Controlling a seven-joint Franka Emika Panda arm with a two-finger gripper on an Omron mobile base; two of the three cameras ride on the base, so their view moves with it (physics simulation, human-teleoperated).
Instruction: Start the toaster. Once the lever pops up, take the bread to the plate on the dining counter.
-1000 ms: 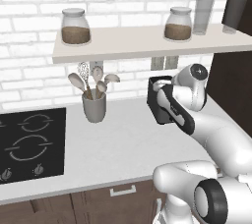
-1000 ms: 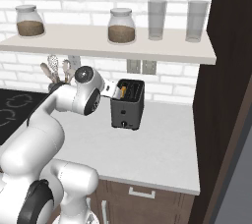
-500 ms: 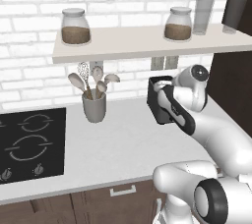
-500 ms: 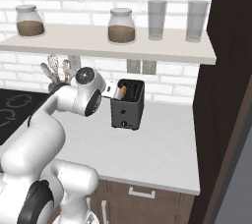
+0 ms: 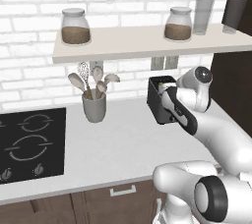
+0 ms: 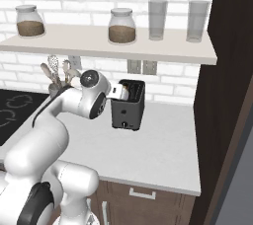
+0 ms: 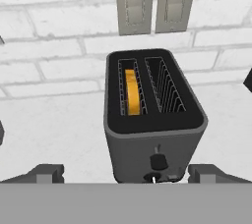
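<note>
The dark grey toaster (image 7: 152, 115) stands on the white worktop against the brick wall, also seen as the toaster (image 5: 158, 101) and the toaster (image 6: 128, 108). A golden bread slice (image 7: 130, 92) sits down in its left slot; the right slot is empty. The small dark lever (image 7: 157, 160) is on its front face, above a pale knob. My gripper (image 7: 127, 175) hovers just in front of and above the toaster, open, its fingertips (image 7: 47, 173) spread wider than the toaster's front and holding nothing. The plate and the dining counter are out of view.
A grey utensil cup (image 5: 94, 107) stands left of the toaster, with a black hob (image 5: 29, 142) beyond it. A shelf (image 5: 147, 39) with jars and glasses hangs overhead. A dark tall cabinet (image 6: 227, 95) bounds the worktop on the right. Wall outlets (image 7: 150, 2) sit behind the toaster.
</note>
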